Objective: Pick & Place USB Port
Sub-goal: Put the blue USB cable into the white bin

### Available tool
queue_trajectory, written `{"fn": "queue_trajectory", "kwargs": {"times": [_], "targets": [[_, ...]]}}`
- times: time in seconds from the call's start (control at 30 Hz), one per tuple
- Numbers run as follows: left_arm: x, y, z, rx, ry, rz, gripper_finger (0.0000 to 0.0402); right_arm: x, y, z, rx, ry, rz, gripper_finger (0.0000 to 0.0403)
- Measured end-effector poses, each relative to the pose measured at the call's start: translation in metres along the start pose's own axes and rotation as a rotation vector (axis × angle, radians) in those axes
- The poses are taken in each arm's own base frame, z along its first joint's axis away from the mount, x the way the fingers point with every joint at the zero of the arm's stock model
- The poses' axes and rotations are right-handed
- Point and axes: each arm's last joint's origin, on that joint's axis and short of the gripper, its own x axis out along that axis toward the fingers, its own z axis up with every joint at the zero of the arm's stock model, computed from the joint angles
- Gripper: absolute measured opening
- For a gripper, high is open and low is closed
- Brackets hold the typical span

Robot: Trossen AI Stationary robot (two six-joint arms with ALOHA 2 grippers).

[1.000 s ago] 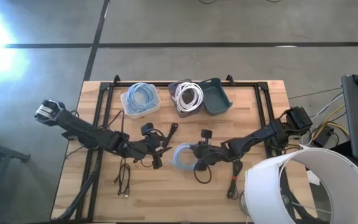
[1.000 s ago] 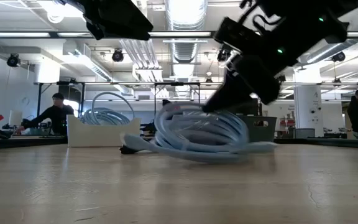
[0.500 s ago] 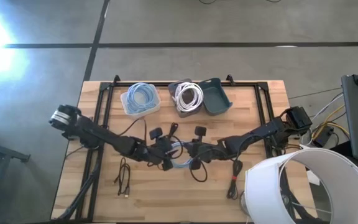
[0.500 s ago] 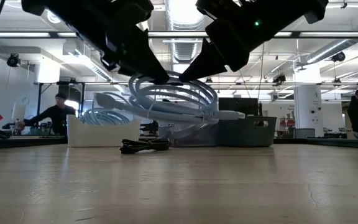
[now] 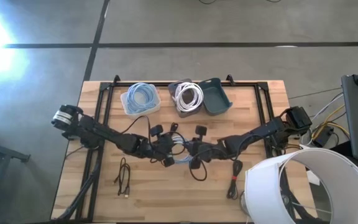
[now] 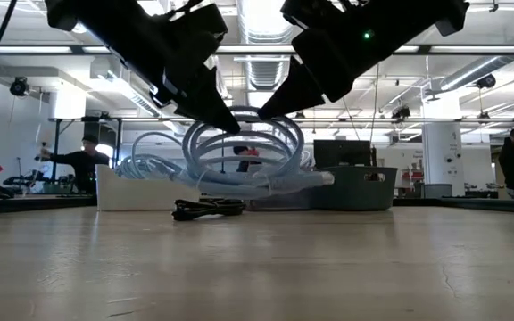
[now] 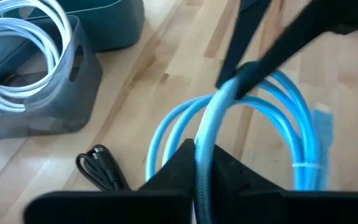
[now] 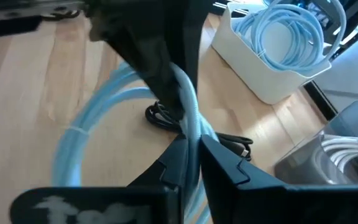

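cable coil mid-table, between both pincers | bins behind

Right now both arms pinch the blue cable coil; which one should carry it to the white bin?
Left, probably. The left end effector grips the blue cable coil on the side nearer the white bin; the right end effector would reach farther.

Two dark jointed arms, a silver-ringed elbow joint on the left one.
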Motion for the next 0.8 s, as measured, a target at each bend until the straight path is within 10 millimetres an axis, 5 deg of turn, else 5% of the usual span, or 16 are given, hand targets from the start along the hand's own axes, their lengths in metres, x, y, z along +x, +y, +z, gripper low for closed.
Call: {"fn": "queue_trajectory", "kwargs": {"times": [0.4,0.63,0.8], "targets": [[0.0,0.002,0.002,-0.001,0.022,0.019,0.0015,-0.006,-0.002,-0.004,-0.084,0.13,-0.041,0.0128],[-0.021,0.007,0.033,0.085,0.079,0.156,0.0018,-0.04,-0.017,0.019,-0.047,0.33,-0.082,0.0153],[-0.048,0.022,0.065,0.12,0.083,0.3,0.0019,-0.056,-0.028,0.017,-0.002,0.38,-0.163,0.0157]]}}
